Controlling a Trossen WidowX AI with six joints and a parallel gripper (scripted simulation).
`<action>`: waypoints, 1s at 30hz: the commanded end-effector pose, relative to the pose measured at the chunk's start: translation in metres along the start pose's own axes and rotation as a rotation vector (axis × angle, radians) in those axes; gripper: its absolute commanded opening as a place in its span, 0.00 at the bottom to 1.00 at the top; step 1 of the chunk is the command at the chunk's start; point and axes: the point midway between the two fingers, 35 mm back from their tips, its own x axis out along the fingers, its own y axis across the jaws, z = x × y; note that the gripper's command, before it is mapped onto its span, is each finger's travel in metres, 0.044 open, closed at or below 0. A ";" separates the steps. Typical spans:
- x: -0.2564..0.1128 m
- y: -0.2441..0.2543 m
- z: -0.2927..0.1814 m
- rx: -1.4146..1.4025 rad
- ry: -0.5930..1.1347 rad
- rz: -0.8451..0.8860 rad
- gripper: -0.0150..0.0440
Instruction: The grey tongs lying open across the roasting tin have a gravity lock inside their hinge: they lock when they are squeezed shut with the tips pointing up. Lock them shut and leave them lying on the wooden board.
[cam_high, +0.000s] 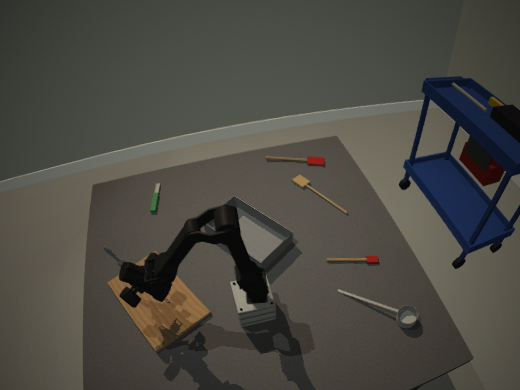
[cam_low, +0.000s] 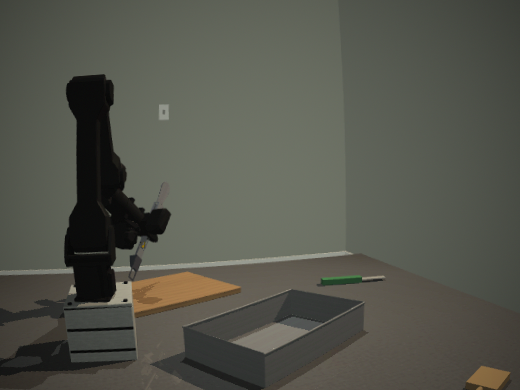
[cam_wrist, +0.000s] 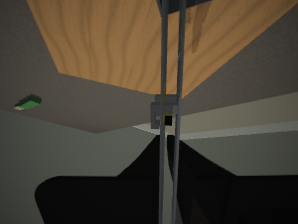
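Observation:
My gripper (cam_high: 131, 285) (cam_low: 147, 230) (cam_wrist: 164, 140) is shut on the grey tongs (cam_high: 114, 255) (cam_low: 161, 197) (cam_wrist: 164, 60) and holds them above the wooden board (cam_high: 195, 310) (cam_low: 200, 287) (cam_wrist: 100, 45). In the exterior view the tongs lean steeply. Their rounded end points up, and the darker end with a small loop, seemingly the hinge, hangs down. In the wrist view the two arms run almost parallel with a narrow gap. Whether the lock inside the hinge has caught cannot be seen. The roasting tin (cam_high: 277, 250) (cam_low: 225, 352) stands apart, without the tongs on it.
A green-handled tool (cam_high: 154, 201) (cam_low: 341, 280) (cam_wrist: 30, 102) lies beyond the board. Red-headed tools (cam_high: 315, 161) (cam_high: 372, 260), a wooden spatula (cam_high: 301, 181) and a ladle (cam_high: 407, 317) lie on the right. A blue cart (cam_high: 440, 185) stands beside the table.

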 end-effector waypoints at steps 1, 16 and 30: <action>0.004 -0.003 -0.008 0.005 -0.048 -0.009 0.00; 0.011 0.000 -0.013 0.008 -0.321 -0.025 0.00; 0.001 0.011 -0.017 0.046 -0.588 -0.039 0.00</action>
